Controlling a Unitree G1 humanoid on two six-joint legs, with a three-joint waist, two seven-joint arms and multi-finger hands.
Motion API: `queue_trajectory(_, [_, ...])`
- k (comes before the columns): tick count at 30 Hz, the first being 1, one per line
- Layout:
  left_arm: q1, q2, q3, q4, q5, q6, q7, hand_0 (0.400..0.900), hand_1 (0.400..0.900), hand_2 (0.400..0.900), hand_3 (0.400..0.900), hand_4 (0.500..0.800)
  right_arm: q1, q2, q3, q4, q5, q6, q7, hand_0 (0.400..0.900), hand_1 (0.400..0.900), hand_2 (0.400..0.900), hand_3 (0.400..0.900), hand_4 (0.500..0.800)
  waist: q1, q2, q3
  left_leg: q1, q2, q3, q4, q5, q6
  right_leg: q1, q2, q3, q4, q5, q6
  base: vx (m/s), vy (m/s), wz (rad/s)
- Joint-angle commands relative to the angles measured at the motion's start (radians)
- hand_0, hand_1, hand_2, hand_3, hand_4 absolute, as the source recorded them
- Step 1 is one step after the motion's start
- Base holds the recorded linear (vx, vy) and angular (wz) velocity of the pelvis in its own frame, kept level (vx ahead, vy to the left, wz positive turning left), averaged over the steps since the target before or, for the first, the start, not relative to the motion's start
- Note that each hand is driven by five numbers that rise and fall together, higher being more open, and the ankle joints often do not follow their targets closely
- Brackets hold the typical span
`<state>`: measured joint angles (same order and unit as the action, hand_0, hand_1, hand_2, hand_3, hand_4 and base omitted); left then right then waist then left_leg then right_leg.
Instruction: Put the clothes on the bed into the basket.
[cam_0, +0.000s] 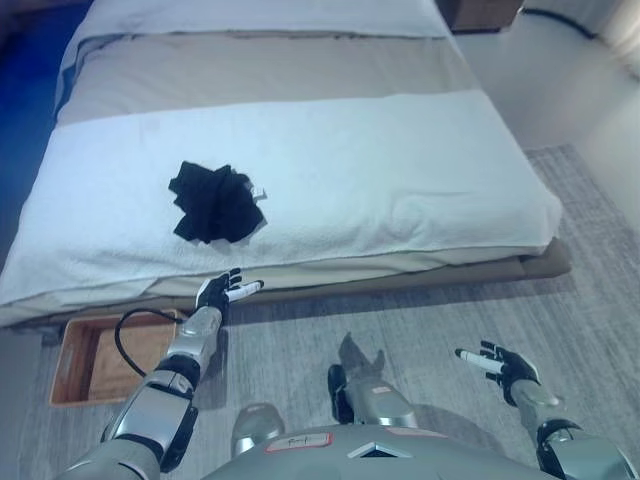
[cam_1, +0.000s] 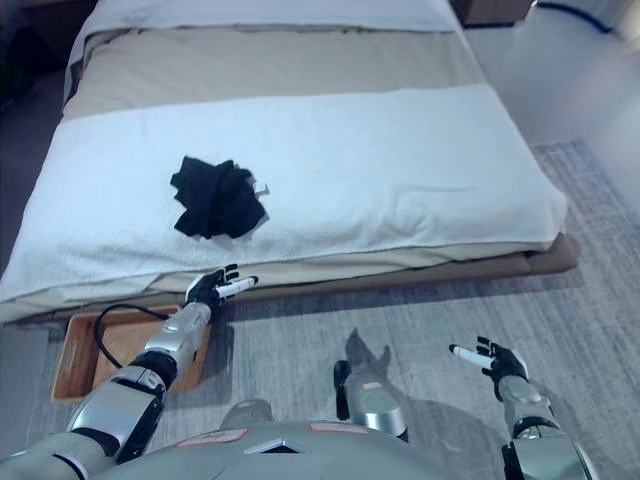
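You are at the reach, before any grasp: the clothes (cam_0: 216, 204), one dark crumpled heap, lie on the white cover of the bed (cam_0: 420, 170), toward its left part and a little back from the near edge, and nothing has been lifted yet. Your left hand (cam_0: 225, 293) is out in front of the near edge of the bed, just below the heap and a touch to its right, with the fingers spread and relaxed, holding nothing and not touching the cloth. Your right hand (cam_0: 503, 365) hangs low over the grey rug (cam_0: 590, 290) on the right, well apart from the bed, fingers likewise loose and empty. The basket (cam_0: 85, 360) appears to be the shallow brown tray-like thing on the floor at the lower left, just beside the bed's near edge and close under your left arm; only part of it shows, so I would not swear to its depth or to what is in it. The next move, as I judge it, calls for you to carry the left hand up over the bed's edge and onto the heap, then close the fingers round a good bunch of the cloth, since a loose pinch on a crumpled pile may leave part of it behind. From there the basket is a short way down and to the left.
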<state>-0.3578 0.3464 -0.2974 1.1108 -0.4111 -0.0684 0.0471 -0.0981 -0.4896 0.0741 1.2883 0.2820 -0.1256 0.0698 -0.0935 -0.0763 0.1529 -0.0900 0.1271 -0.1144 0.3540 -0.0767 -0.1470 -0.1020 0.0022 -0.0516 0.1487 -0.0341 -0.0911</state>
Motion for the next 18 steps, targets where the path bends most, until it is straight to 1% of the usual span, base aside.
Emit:
queue_trajectory(1, [-0.096, 0.061, -0.011, -0.045, -0.047, -0.073, 0.019, 0.9, 0.9, 0.9, 0.9, 0.8, 0.022, -0.086, -0.008, 0.004, 0.049, -0.061, -0.039, 0.9, 0.9, 0.9, 0.9, 0.8, 0.039, 0.02, 0.0, -0.167, 0.009, -0.044, -0.212, 0.209, 0.051, 0.045, 0.019, 0.087, 0.026, 0.02, 0.144, 0.26, 0.027, -0.54])
queue_trajectory(3, [-0.09, 0.061, -0.005, -0.036, -0.054, -0.076, 0.016, 0.9, 0.9, 0.9, 0.9, 0.8, 0.024, -0.092, -0.006, -0.005, 0.042, -0.066, -0.044, 0.9, 0.9, 0.9, 0.9, 0.8, 0.057, 0.03, 0.002, -0.202, 0.003, -0.068, -0.32, 0.231, 0.052, 0.085, 0.045, 0.122, 0.024, -0.011, 0.14, 0.3, 0.028, -0.64])
queue_trajectory(6, [-0.075, 0.066, 0.008, -0.038, -0.054, -0.079, 0.015, 0.9, 0.9, 0.9, 0.9, 0.8, 0.022, -0.098, 0.004, -0.016, 0.034, -0.067, -0.044, 0.9, 0.9, 0.9, 0.9, 0.8, 0.078, 0.038, -0.005, -0.193, 0.007, -0.028, -0.381, 0.255, 0.052, 0.137, 0.056, 0.162, 0.027, -0.054, 0.138, 0.28, 0.058, -0.58])
queue_trajectory(8, [-0.061, 0.073, 0.023, -0.049, -0.058, -0.083, 0.018, 0.9, 0.9, 0.9, 0.9, 0.8, 0.018, -0.099, 0.012, -0.036, 0.026, -0.066, -0.04, 0.9, 0.9, 0.9, 0.9, 0.8, 0.091, 0.043, -0.013, -0.197, 0.007, 0.018, -0.385, 0.266, 0.055, 0.172, 0.054, 0.187, 0.026, -0.081, 0.143, 0.3, 0.124, -0.65])
queue_trajectory(9, [-0.053, 0.081, 0.029, -0.057, -0.058, -0.085, 0.018, 0.9, 0.9, 0.9, 0.9, 0.8, 0.017, -0.099, 0.016, -0.039, 0.021, -0.065, -0.038, 0.9, 0.9, 0.9, 0.9, 0.8, 0.099, 0.045, -0.017, -0.198, 0.009, 0.029, -0.379, 0.27, 0.058, 0.186, 0.05, 0.205, 0.025, -0.093, 0.144, 0.32, 0.186, -0.86])
queue_trajectory(10, [-0.039, 0.09, 0.04, -0.066, -0.063, -0.088, 0.021, 0.9, 0.9, 0.9, 0.9, 0.8, 0.01, -0.098, 0.024, -0.051, 0.015, -0.063, -0.033, 0.9, 0.9, 0.9, 0.9, 0.8, 0.102, 0.049, -0.027, -0.195, 0.016, 0.039, -0.369, 0.265, 0.061, 0.198, 0.042, 0.223, 0.025, -0.112, 0.152, 0.28, 0.198, -0.77])
queue_trajectory(12, [-0.027, 0.103, 0.054, -0.077, -0.063, -0.09, 0.026, 0.9, 0.9, 0.9, 0.9, 0.8, 0.006, -0.096, 0.028, -0.058, 0.003, -0.059, -0.03, 0.9, 0.9, 0.9, 0.9, 0.8, 0.111, 0.052, -0.046, -0.184, 0.018, 0.058, -0.376, 0.282, 0.066, 0.222, 0.009, 0.244, 0.022, -0.133, 0.165, 0.27, 0.244, -0.61])
queue_trajectory(13, [-0.031, 0.11, 0.059, -0.077, -0.06, -0.092, 0.03, 0.9, 0.9, 0.9, 0.9, 0.8, 0.001, -0.095, 0.023, -0.064, 0.002, -0.059, -0.031, 0.9, 0.9, 0.9, 0.9, 0.8, 0.113, 0.052, -0.054, -0.182, 0.02, 0.09, -0.368, 0.296, 0.064, 0.232, -0.012, 0.241, 0.023, -0.14, 0.177, 0.26, 0.275, -0.39])
queue_trajectory(14, [-0.038, 0.115, 0.061, -0.079, -0.061, -0.096, 0.038, 0.9, 0.9, 0.9, 0.9, 0.8, -0.003, -0.093, 0.015, -0.077, 0.007, -0.061, -0.034, 0.9, 0.9, 0.9, 0.9, 0.8, 0.114, 0.047, -0.058, -0.186, 0.019, 0.122, -0.342, 0.294, 0.066, 0.241, -0.04, 0.234, 0.026, -0.14, 0.194, 0.24, 0.252, -0.28])
queue_trajectory(15, [-0.038, 0.121, 0.063, -0.094, -0.061, -0.099, 0.038, 0.9, 0.9, 0.9, 0.9, 0.8, -0.002, -0.092, 0.008, -0.078, 0.005, -0.058, -0.032, 0.9, 0.9, 0.9, 0.9, 0.8, 0.118, 0.043, -0.066, -0.184, 0.013, 0.13, -0.323, 0.281, 0.073, 0.242, -0.069, 0.233, 0.03, -0.131, 0.213, 0.26, 0.25, -0.25])
queue_trajectory(16, [-0.036, 0.125, 0.065, -0.098, -0.061, -0.101, 0.039, 0.9, 0.9, 0.9, 0.9, 0.8, -0.003, -0.087, 0.009, -0.079, 0.004, -0.056, -0.029, 0.9, 0.9, 0.9, 0.9, 0.8, 0.12, 0.036, -0.075, -0.182, 0.005, 0.148, -0.303, 0.269, 0.075, 0.247, -0.096, 0.228, 0.035, -0.104, 0.229, 0.28, 0.234, -0.32])
queue_trajectory(18, [-0.028, 0.137, 0.073, -0.139, -0.067, -0.107, 0.051, 0.9, 0.9, 0.9, 0.9, 0.8, -0.003, -0.075, 0.017, -0.087, -0.009, -0.05, -0.023, 0.9, 0.9, 0.9, 0.9, 0.8, 0.126, 0.021, -0.082, -0.185, -0.008, 0.18, -0.27, 0.239, 0.085, 0.244, -0.142, 0.229, 0.032, -0.042, 0.256, 0.25, 0.215, -0.35])
